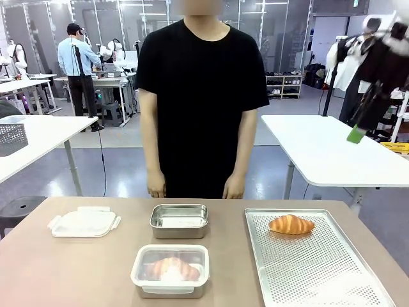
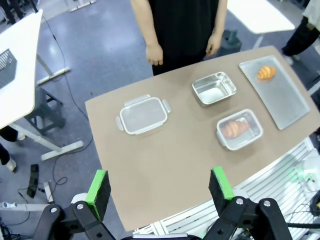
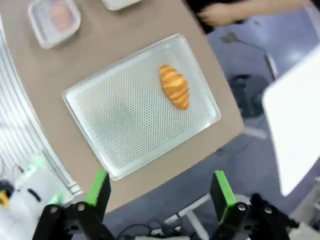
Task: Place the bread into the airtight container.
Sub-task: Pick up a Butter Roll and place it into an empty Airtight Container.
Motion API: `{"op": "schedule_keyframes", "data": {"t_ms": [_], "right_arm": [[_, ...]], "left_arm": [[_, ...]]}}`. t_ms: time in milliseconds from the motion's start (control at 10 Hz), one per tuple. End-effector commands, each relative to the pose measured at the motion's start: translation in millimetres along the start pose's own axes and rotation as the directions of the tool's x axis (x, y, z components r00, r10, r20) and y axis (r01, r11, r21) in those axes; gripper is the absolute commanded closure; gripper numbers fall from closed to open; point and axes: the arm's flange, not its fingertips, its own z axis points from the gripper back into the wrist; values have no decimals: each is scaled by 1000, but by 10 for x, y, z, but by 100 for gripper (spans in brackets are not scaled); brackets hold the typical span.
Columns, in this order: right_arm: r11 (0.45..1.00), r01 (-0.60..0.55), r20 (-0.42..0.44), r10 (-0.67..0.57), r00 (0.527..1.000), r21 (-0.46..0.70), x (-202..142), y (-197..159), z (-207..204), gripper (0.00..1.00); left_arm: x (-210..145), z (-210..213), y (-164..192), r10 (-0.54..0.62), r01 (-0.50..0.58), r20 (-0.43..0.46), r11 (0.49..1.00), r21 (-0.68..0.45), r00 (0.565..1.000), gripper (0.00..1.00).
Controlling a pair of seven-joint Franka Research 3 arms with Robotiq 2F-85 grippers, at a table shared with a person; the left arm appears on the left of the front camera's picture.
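Left claw (image 2: 159,184) and right claw (image 3: 160,186) hang open above the counter (image 1: 236,275). The croissant (image 1: 291,224) lies near the far edge of the tray (image 1: 332,268), at the counter's right end. Too hard a pinch could crush it before it reaches the empty container (image 1: 179,231).

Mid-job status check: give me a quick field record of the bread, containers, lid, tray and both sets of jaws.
loose croissant: on perforated tray, far end
empty steel container: open, table middle
near container: holds a second croissant, seems lidded
loose lid: table's left part
left jaws: open, high above the table
right jaws: open, high above the tray
person's hands: at their sides, off the table
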Motion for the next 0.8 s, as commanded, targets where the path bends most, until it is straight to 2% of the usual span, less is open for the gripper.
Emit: {"op": "schedule_keyframes", "data": {"t_ms": [0,100,200,300,400,600,700], "right_arm": [[984,-133,-15,136,991,121,-9,-136,-507,0],[973,-200,-50,207,977,115,25,-181,-856,0],[951,-257,-53,270,961,172,73,-228,-1202,0],[940,-279,-67,297,953,194,122,-259,-1468,0],[939,-286,-123,312,942,191,170,-298,-1731,0],[924,-301,-129,337,932,237,212,-316,-2015,0],[921,-279,-135,323,937,271,214,-296,-2033,0]], "left_arm": [[23,11,-6,-3,3,0,1000,2,1000,0],[23,11,-6,-3,3,0,1000,2,1000,0],[23,11,-6,-3,3,0,1000,2,1000,0],[23,11,-6,-3,3,0,1000,2,1000,0],[23,11,-6,-3,3,0,1000,2,1000,0],[23,11,-6,-3,3,0,1000,2,1000,0],[23,11,-6,-3,3,0,1000,2,1000,0]]}}
